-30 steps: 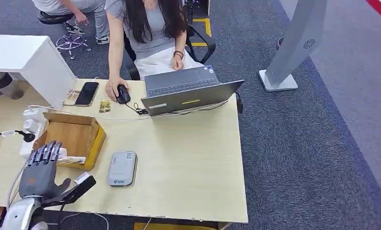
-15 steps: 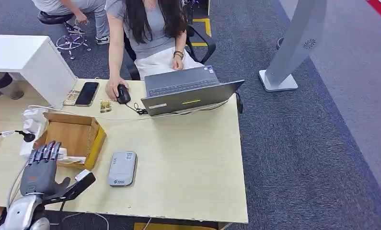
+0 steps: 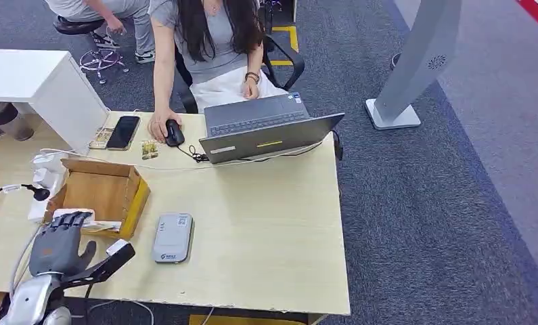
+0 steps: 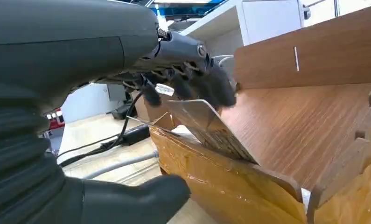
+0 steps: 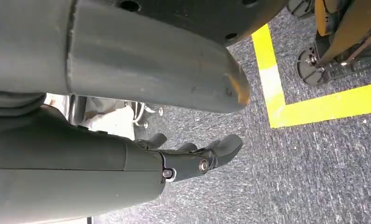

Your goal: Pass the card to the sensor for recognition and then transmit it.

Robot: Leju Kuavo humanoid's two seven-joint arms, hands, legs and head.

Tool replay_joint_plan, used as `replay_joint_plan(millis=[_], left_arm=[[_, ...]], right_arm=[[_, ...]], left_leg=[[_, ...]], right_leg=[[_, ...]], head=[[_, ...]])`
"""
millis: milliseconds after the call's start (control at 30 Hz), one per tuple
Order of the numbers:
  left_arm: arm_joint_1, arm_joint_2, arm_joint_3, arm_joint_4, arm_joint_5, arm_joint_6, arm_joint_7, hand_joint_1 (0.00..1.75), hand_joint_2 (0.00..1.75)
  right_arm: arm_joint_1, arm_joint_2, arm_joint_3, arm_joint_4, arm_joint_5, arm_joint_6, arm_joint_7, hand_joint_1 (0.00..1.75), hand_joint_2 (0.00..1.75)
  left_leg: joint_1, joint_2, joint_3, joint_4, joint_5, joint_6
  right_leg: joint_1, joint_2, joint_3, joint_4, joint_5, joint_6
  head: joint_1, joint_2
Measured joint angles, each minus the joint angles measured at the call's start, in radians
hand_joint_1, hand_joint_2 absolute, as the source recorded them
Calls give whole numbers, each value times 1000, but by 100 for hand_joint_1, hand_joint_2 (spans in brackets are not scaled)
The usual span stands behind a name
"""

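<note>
Thin, light and stiff, by the look of the card (image 4: 206, 128), and probably slick; best pinched across both faces near the raised edge, lest it slide. Leans tilted against the near wall of the wooden box (image 3: 107, 191), at about 9 o'clock on the counter (image 3: 266, 223). Touched along the upper edge by bent fingers (image 4: 206, 86) of the left hand (image 3: 61, 244), thumb well apart, so not gripped yet. Toward 4 o'clock from the box, lying flat, the grey sensor (image 3: 172, 237). Hanging over carpet, the right hand (image 5: 197, 161); open and empty.
</note>
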Motion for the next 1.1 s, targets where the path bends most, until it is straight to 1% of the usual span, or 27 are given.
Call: replay_joint_plan(millis=[500,900,933,967,1000,1033,1100], left_arm=[[-11,-5,2,10,14,-6,-15,175,175],[-14,-8,2,11,21,1,-29,175,175],[-30,-12,2,14,27,21,-52,175,175],[-74,-24,0,30,27,56,-85,175,175],[-130,-39,-8,54,19,78,-97,175,175],[-194,-54,-19,81,6,87,-92,175,175],[-312,-82,-49,141,-11,100,-70,175,175]], right_arm=[[0,0,0,0,5,4,0,0,0],[1,0,0,0,18,8,-3,0,0],[1,0,0,0,32,13,-3,0,0],[0,0,3,0,48,24,-3,0,0],[-2,0,7,0,60,30,-6,0,0],[-7,0,11,0,69,34,-12,0,0],[-19,0,20,0,86,42,-18,0,0]], left_leg=[[0,0,1,0,0,0],[0,0,3,0,0,0],[0,0,2,1,0,0],[0,-4,1,1,2,2],[0,-10,-1,1,3,3],[0,-13,-2,1,5,1],[0,-13,-1,1,6,2]], right_leg=[[0,0,0,0,0,0],[0,0,-2,-1,0,0],[0,0,-3,-1,0,0],[0,-5,-4,-1,0,0],[0,-11,-3,-1,0,0],[0,-15,-3,-1,0,0],[0,-14,-2,0,2,0]], head=[[0,0],[0,0],[-1,0],[-2,0],[-1,0],[0,0],[0,0]])
